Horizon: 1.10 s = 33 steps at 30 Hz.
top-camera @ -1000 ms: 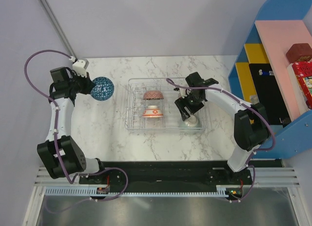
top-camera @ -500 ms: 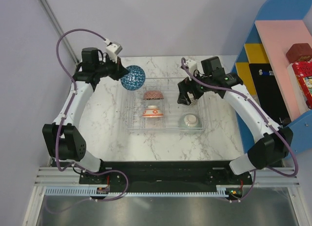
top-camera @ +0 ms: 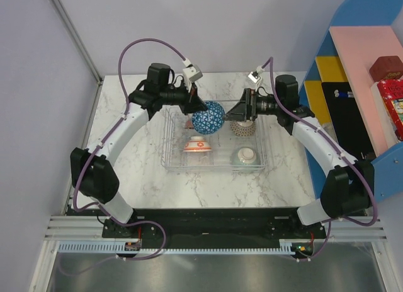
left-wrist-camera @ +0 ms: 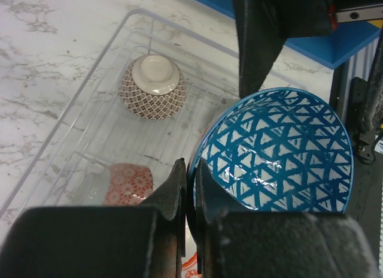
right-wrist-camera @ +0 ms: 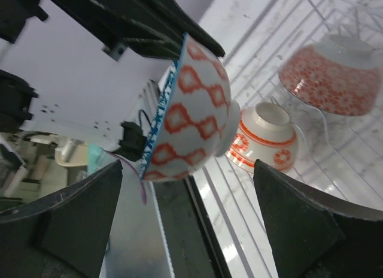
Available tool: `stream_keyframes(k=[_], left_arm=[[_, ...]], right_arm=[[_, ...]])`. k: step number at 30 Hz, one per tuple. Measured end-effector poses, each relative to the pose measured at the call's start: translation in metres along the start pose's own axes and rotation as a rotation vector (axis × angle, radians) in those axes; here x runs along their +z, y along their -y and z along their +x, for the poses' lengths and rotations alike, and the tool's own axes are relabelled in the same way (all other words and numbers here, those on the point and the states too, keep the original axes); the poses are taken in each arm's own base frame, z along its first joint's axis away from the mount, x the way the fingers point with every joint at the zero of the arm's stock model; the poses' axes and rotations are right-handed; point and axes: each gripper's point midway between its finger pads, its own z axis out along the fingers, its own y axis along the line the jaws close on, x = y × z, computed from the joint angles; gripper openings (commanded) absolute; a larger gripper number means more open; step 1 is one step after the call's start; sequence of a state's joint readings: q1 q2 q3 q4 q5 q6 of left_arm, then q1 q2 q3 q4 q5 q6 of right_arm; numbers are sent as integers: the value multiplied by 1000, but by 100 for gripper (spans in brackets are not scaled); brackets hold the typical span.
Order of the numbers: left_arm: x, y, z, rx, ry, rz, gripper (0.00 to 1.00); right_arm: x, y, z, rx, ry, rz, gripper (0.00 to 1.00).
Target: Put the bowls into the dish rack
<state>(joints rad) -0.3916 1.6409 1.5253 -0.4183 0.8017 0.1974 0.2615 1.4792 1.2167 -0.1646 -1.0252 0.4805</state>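
Note:
My left gripper [top-camera: 199, 108] is shut on the rim of the blue bowl [top-camera: 208, 117] and holds it on edge above the back middle of the dish rack [top-camera: 214, 168]. In the left wrist view the gripper [left-wrist-camera: 191, 188] pinches the bowl's blue triangle-patterned rim [left-wrist-camera: 281, 152]. My right gripper [top-camera: 238, 112] is open and empty, just above the upside-down beige lattice bowl [top-camera: 242, 128]. The right wrist view shows the held bowl's orange-diamond outside [right-wrist-camera: 191, 110]. A red-orange and white bowl [top-camera: 197, 144], a pale bowl [top-camera: 245, 155] and a red floral bowl [left-wrist-camera: 122, 185] sit upside down in the rack.
A blue, yellow and pink shelf unit [top-camera: 352, 72] stands at the right edge of the marble table [top-camera: 132, 172]. A grey wall runs behind the table. The two arms reach toward each other over the rack's back edge.
My left arm has carried the blue bowl from the table's left side to above the rack. My right gripper has left the pale bowl and moved to the rack's back, above the lattice bowl.

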Motion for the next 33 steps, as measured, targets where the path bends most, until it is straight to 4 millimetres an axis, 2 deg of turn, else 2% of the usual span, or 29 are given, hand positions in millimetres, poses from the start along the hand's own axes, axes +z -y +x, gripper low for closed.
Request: stream_keyframes(k=[9, 19, 25, 31, 33], left_arm=[[17, 31, -6, 37, -5, 72, 2], [15, 42, -28, 100, 23, 30, 2], [14, 41, -30, 119, 20, -1, 2], [15, 42, -31, 127, 20, -7, 2], [14, 41, -34, 134, 25, -18, 2]], right_arm=[[-3, -7, -12, 137, 92, -170, 97], [-4, -8, -5, 145, 58, -181, 93], [-6, -11, -1, 149, 32, -192, 85], [-7, -16, -2, 157, 23, -213, 63], [-8, -18, -4, 164, 30, -221, 60]])
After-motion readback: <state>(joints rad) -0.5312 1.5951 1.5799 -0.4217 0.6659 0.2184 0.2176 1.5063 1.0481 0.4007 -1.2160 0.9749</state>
